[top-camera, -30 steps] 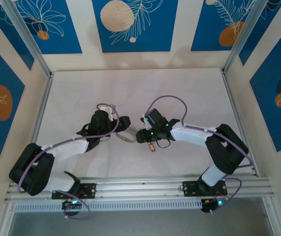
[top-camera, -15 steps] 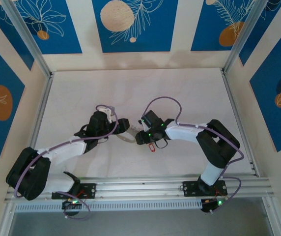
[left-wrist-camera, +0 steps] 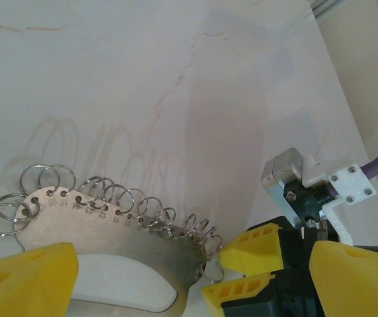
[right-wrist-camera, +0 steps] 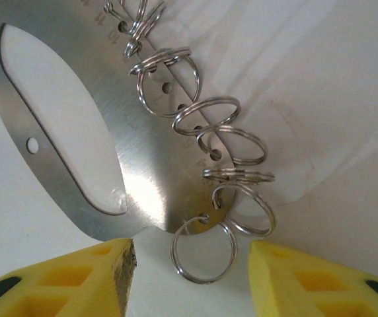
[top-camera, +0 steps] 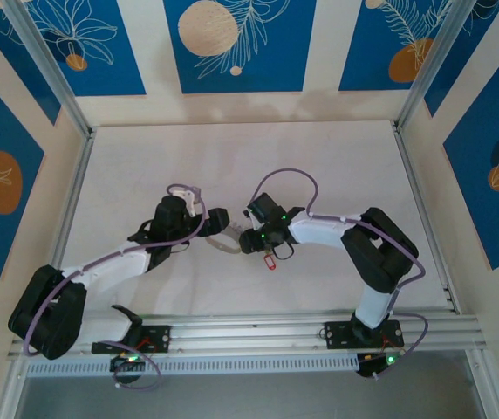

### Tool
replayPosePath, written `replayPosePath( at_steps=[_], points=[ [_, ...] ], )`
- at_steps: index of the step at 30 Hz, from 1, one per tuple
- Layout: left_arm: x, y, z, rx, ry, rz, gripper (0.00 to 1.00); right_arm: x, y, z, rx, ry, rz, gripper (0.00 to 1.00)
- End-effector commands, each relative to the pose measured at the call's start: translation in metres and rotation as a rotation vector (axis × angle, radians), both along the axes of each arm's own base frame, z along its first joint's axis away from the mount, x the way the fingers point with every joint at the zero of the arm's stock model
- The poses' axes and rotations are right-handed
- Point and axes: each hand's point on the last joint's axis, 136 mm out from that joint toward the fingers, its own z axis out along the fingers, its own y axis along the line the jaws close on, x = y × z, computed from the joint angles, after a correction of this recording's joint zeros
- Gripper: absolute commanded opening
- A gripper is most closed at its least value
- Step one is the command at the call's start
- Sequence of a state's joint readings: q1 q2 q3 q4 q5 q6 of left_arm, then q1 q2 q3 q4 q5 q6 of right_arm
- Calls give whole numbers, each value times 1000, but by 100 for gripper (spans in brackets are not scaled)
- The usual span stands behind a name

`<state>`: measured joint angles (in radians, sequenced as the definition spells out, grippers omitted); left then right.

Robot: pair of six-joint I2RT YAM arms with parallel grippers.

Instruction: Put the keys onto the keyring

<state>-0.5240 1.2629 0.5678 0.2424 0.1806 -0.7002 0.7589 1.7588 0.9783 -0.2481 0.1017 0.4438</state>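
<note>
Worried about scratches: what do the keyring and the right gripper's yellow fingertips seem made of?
The keyring looks like brushed steel: grey sheen, fine grain, glare, shiny wire rings through its holes. The yellow fingertips look like matte plastic, possibly printed, with hollow recesses.

The white-and-black left arm (top-camera: 101, 266), trailing a purple cable, folds back from its base to an elbow at the near left, then reaches forward and inward across the counter (top-camera: 145, 166). The white-and-black right arm (top-camera: 324, 231) rises to a bent elbow on the near right and stretches leftward, low over the surface. The two black wrists face each other at mid-counter, tips nearly meeting.

The left pincer (top-camera: 218, 220) points right; its wrist camera shows its yellow fingers (left-wrist-camera: 24, 277) spread wide. The right pincer (top-camera: 248, 240) points left, its yellow fingers (right-wrist-camera: 308, 277) parted with a clear gap between the tips.
</note>
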Motion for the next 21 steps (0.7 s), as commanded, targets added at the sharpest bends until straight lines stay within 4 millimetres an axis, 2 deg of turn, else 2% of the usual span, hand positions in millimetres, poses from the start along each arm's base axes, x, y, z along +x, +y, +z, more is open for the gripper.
replayPosePath(
  at_steps=[1, 5, 16, 21],
  points=[
    [4, 1, 13, -25, -9, -2, 92, 7, 3, 3, -8, -7, 10, 50],
    [4, 2, 15, -31, -10, -2, 100, 9, 3, 4, -8, -11, 12, 50],
    [7, 7, 20, -124, 2, 41, 100, 13, 2, 4, -16, -15, 19, 49],
    [6, 2, 22, -171, 39, 21, 100, 7, 0, 13, -3, -21, 25, 48]
  ],
)
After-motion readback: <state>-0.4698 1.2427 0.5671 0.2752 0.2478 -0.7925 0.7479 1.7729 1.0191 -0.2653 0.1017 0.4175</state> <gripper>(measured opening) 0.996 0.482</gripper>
